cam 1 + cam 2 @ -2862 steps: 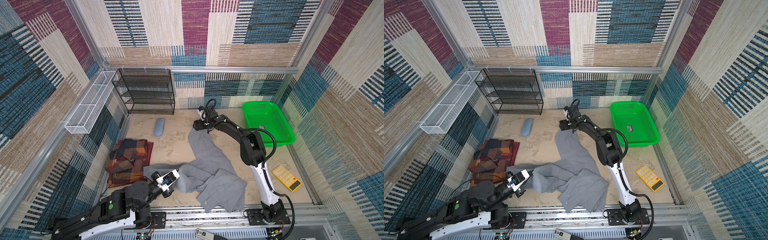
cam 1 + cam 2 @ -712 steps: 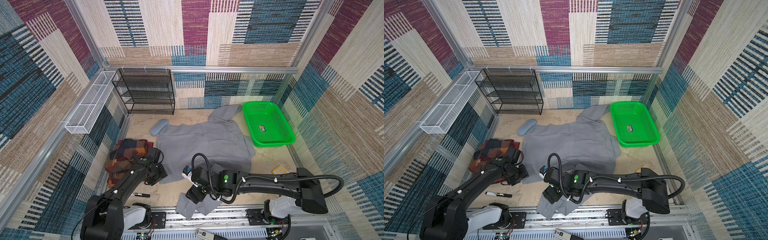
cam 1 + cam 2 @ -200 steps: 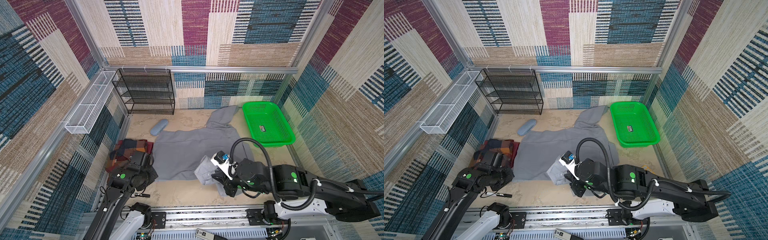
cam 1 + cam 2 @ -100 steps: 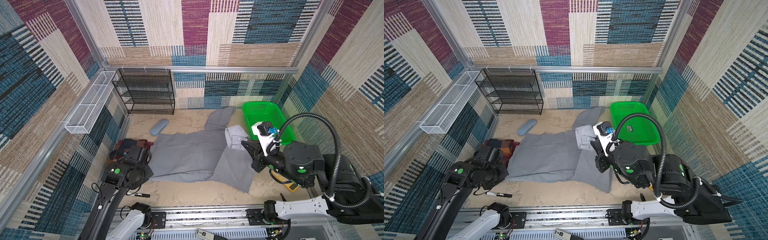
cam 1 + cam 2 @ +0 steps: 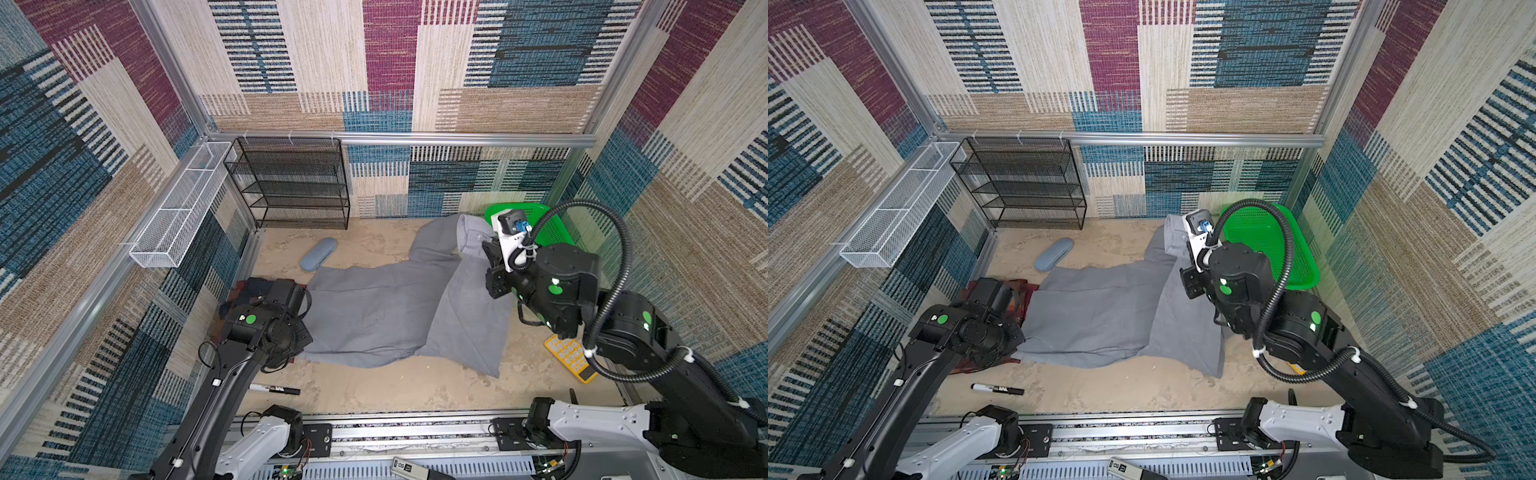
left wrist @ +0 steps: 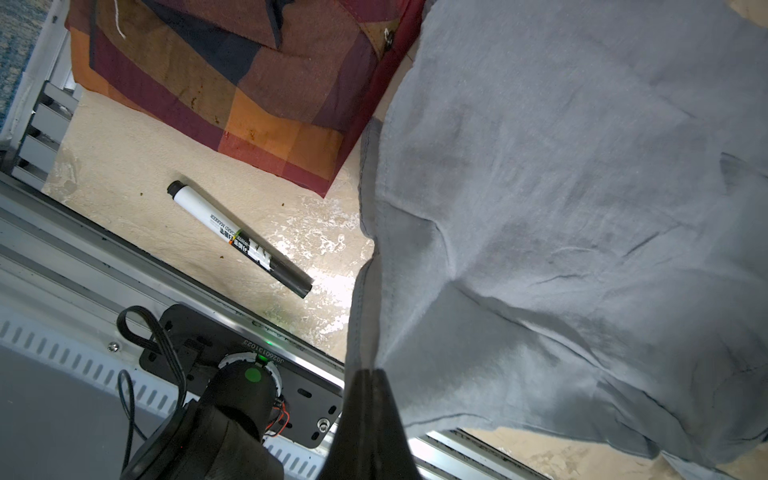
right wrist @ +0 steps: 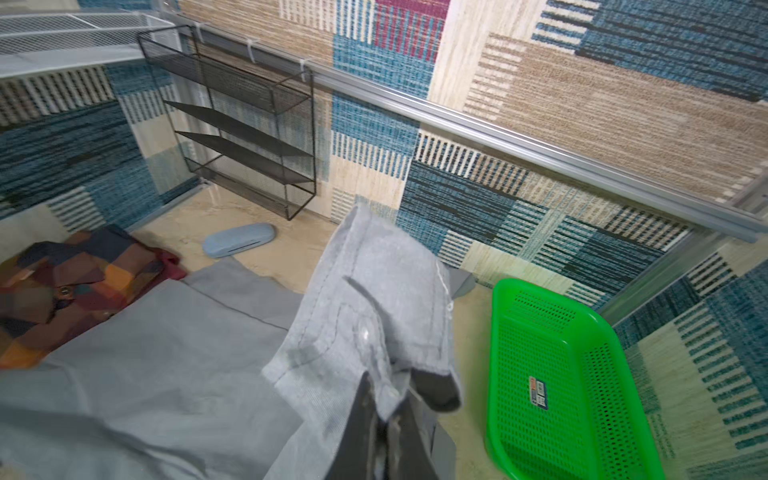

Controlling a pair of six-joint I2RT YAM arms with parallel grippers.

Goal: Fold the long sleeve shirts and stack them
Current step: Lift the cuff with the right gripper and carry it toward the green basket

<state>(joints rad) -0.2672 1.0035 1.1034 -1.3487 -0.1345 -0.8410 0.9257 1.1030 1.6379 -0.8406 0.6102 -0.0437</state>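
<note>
The grey shirt (image 5: 374,307) (image 5: 1096,307) is stretched across the middle of the floor between both arms. My left gripper (image 6: 371,372) is shut on its left hem, which hangs above the floor. The left arm (image 5: 266,328) covers that hold in both top views. My right gripper (image 7: 384,409) is shut on a buttoned cuff end of the grey shirt (image 7: 365,299), held up at the back right beside the green basket. The folded plaid shirt (image 6: 232,75) (image 7: 62,291) lies at the left, beside the grey cloth and partly under the left arm.
A green basket (image 5: 557,237) (image 7: 561,374) stands at the back right. A blue-grey case (image 5: 318,254) lies near the black wire shelf (image 5: 291,187). A marker (image 5: 274,389) (image 6: 239,239) lies by the front rail. A yellow calculator (image 5: 569,359) lies under the right arm.
My right gripper has carried its end of the grey shirt from the front middle up to the back right. The left arm has drawn the hem leftward toward the plaid shirt.
</note>
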